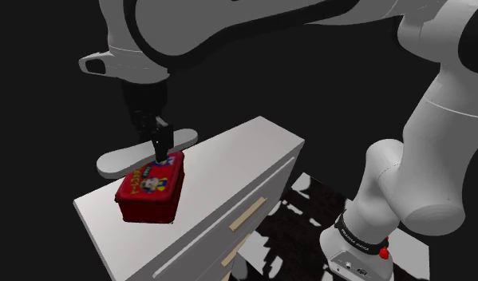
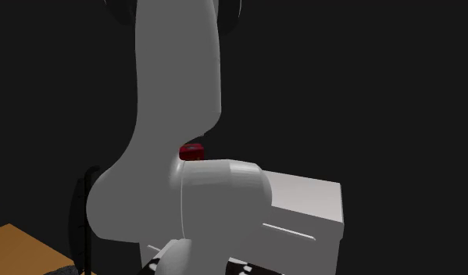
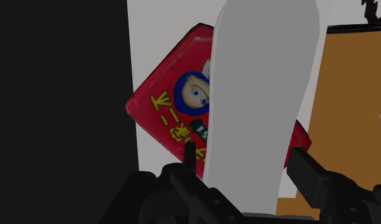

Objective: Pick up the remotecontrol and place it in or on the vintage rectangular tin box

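While black pincer [image 1: 159, 148] clasps long flat grey remote [image 1: 117, 164] above red rectangular tin [image 1: 147, 196]: remote outspans tin, may teeter off once released.

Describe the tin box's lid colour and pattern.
Tin box: red, with a blue-hooded cartoon face and yellow lettering; clearest in wrist view.

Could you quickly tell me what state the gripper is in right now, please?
Gripper: closed on the grey remote, holding it above the red tin.
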{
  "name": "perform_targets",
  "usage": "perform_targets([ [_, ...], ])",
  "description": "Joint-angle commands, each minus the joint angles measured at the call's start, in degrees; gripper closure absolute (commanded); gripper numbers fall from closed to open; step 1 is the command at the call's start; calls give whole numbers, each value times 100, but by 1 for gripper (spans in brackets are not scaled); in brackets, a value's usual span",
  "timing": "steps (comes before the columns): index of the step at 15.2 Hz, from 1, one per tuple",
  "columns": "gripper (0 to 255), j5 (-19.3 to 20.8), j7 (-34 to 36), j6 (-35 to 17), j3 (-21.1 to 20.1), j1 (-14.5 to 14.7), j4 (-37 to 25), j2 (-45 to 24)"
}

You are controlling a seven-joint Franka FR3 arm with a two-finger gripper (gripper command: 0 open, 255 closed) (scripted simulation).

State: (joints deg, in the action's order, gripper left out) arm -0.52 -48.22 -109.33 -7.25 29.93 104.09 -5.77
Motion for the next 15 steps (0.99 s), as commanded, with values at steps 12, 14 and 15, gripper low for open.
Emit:
perform_targets([
  [12, 255, 23, 10, -679, 0, 7, 494, -181],
  [14, 255, 23, 10, -679, 0, 7, 494, -181],
  [15, 255, 23, 10, -679, 0, 7, 494, -181],
])
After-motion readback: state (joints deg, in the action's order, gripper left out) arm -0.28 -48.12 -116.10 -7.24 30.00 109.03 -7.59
